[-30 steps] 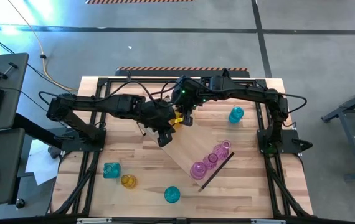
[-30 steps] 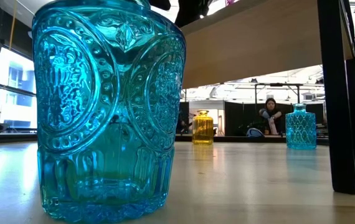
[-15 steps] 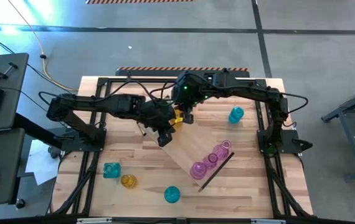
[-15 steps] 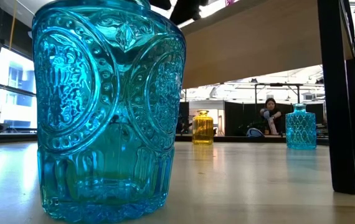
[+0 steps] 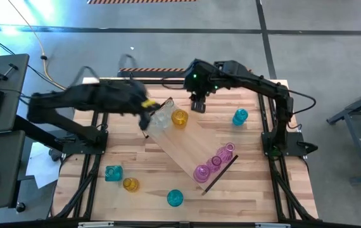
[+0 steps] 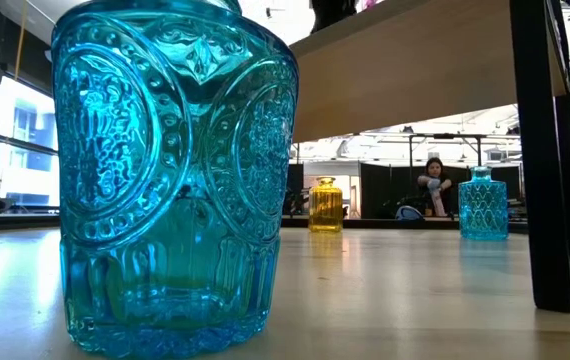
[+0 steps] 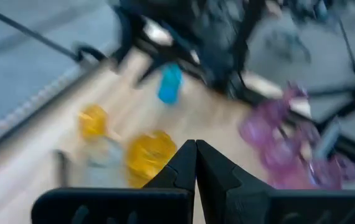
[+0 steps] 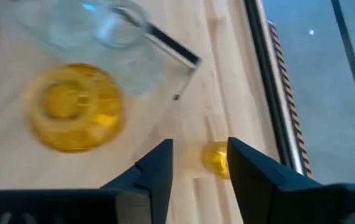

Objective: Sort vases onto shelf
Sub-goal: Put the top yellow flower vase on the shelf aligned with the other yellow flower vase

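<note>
Shelf (image 5: 190, 152) lying diagonally across the tabletop (image 5: 256, 190), one end near the back left, dark end piece at the front right. Amber vase (image 5: 179, 118) and clear vase (image 5: 160, 118) standing side by side at the upper end of the board; three pink vases (image 5: 213, 163) clustered at the lower end.

Right gripper (image 5: 199, 106) hovering just beside the amber vase, toward the back edge of the tabletop. In the right wrist view its fingers (image 8: 159, 169) are parted with a second amber vase on the table showing between them, holding nothing; amber vase sitting free on the board.

Left gripper (image 7: 195, 163) pulling up and away from the clear vase toward the left, arm blurred in the high view. Fingers pressed together in the left wrist view, nothing between them.

Loose vases: amber one under the right gripper, teal one (image 5: 240, 116) near the right arm's base, teal (image 5: 113, 173), amber (image 5: 130, 184) and teal (image 5: 175, 198) along the front of the tabletop. The last one is filling the low view (image 6: 170, 180).

Risks as I am judging them:
- Amber and clear vases standing very close; any sideways sweep by either arm is likely knocking one into the other, and round glass bodies would be rolling off the board
- Both arms working around the same end of the shelf, so arm contact looks possible
- Shelf appears to be lying loose, so a bump could be shifting it and upsetting the pink group
- Five vases are waiting off the shelf, one close to the front edge
</note>
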Controlling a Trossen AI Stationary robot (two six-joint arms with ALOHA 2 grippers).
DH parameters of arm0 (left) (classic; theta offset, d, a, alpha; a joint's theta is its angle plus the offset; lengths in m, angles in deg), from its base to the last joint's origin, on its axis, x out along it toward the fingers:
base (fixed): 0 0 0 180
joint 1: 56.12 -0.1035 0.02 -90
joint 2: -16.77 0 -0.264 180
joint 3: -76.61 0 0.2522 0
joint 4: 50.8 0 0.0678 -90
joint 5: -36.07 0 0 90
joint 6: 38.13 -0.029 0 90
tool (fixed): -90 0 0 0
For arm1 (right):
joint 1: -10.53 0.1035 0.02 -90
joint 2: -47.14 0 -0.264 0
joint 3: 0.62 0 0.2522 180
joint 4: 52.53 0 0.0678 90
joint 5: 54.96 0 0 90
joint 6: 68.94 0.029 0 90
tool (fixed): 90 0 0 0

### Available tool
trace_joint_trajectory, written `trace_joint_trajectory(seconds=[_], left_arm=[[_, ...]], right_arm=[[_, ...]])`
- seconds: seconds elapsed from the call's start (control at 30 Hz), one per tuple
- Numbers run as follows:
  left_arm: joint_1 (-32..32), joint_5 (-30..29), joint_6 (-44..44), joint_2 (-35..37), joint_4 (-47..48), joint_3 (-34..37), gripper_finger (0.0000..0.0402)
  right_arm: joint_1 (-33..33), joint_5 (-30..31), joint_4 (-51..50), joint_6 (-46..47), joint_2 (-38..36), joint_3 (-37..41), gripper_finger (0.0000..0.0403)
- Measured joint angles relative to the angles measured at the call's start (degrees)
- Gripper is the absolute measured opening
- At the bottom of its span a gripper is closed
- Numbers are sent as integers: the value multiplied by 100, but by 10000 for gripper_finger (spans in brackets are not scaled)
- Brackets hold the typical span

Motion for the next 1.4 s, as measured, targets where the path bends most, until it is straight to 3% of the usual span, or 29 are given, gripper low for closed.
trace_joint_trajectory(seconds=[0.1,0.27,0.47,0.8,0.93,1.1,1.4], left_arm=[[0,-530,-37,484,9,-2,1],[-2,-844,-50,1010,77,-2,1],[-5,-1027,-397,1317,567,-2,1],[-4,-1232,-810,1480,809,-2,1],[-4,-1175,-813,1537,955,-2,1],[-4,-1063,-828,1617,1123,-2,1],[-4,-961,-802,1738,1155,-2,1]], right_arm=[[-270,4,82,-168,-2,116,135],[-764,-15,142,-294,2,177,135],[-1345,-910,332,138,106,182,135],[-1649,-1588,145,927,840,195,135],[-1542,-1501,-82,1082,1030,193,135],[-1497,-938,-208,1093,1199,193,135],[-1732,-883,-210,1209,1364,591,135]])
